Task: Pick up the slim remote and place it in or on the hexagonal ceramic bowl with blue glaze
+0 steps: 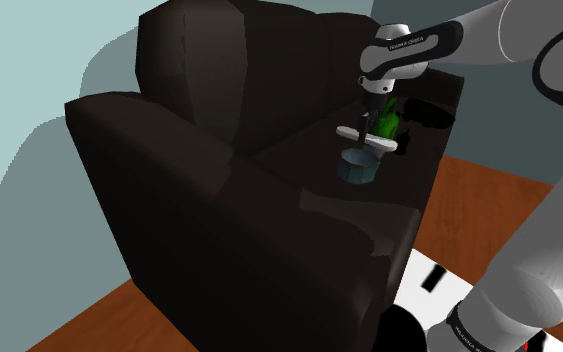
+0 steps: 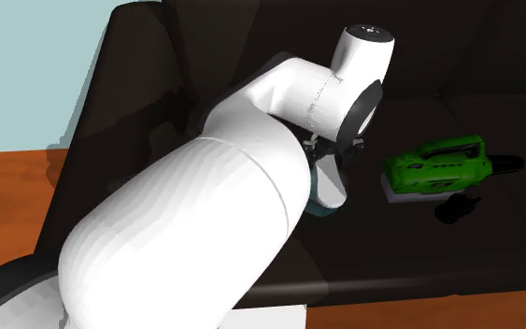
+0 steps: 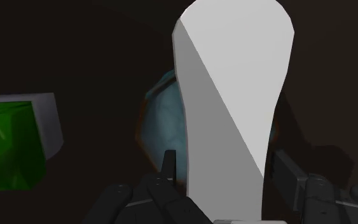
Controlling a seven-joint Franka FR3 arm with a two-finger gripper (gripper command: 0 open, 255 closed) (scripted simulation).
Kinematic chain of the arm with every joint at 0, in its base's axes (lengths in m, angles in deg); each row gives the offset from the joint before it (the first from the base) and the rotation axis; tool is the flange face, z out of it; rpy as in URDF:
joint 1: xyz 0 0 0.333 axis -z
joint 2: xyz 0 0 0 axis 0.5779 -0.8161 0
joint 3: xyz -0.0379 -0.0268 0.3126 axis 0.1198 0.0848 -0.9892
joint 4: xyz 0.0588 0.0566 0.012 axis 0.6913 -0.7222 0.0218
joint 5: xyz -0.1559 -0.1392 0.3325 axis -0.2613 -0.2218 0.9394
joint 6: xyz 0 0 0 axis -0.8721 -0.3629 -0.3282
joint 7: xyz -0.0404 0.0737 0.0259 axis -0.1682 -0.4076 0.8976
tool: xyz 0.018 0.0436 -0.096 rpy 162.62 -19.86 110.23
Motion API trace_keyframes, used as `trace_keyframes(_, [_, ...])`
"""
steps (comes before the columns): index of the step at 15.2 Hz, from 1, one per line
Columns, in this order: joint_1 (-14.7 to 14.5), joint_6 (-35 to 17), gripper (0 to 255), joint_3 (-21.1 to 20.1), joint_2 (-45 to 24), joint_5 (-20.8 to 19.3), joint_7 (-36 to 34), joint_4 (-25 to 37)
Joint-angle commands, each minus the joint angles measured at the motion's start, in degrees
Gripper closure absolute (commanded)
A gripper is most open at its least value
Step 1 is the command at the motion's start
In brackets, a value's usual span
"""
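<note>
The gripper point(image 3: 225, 175) is closed on the remote point(image 3: 234, 95), a pale grey and white slab clasped on both sides by the black fingers point(image 3: 169, 168). In the wrist view the remote covers most of the blue bowl point(image 3: 160, 121), so only a glazed curve with a brownish rim shows beside it, and the bowl's shape is hard to judge. In the shoulder view the remote point(image 1: 369, 137) lies crosswise under the gripper point(image 1: 373, 124), just above the bowl point(image 1: 358, 168), which sits on the seat of a dark sofa point(image 1: 219, 190).

In the second exterior view the white arm point(image 2: 251, 187) blocks the gripper and leaves only a sliver of the bowl point(image 2: 332, 194) visible. A green tool point(image 2: 438, 165) lies on the seat nearby with a small black object point(image 2: 456, 207) beside it, too dark to identify. In the wrist view the green tool point(image 3: 6, 143) is cut off at the edge.

Small lettering on the arm's wrist point(image 1: 409, 42) is too fine to read.
</note>
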Motion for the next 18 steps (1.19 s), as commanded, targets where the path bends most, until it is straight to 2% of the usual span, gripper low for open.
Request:
trace_keyframes(1, [0.0, -1.5, 255, 0.0, -0.5, 0.1, 0.1, -1.0])
trace_keyframes(10, [0.1, -8.4, 255, 0.1, -2.4, 0.7, 0.4, -6.1])
trace_keyframes(18, [0.1, -8.4, 255, 0.1, -2.4, 0.7, 0.4, -6.1])
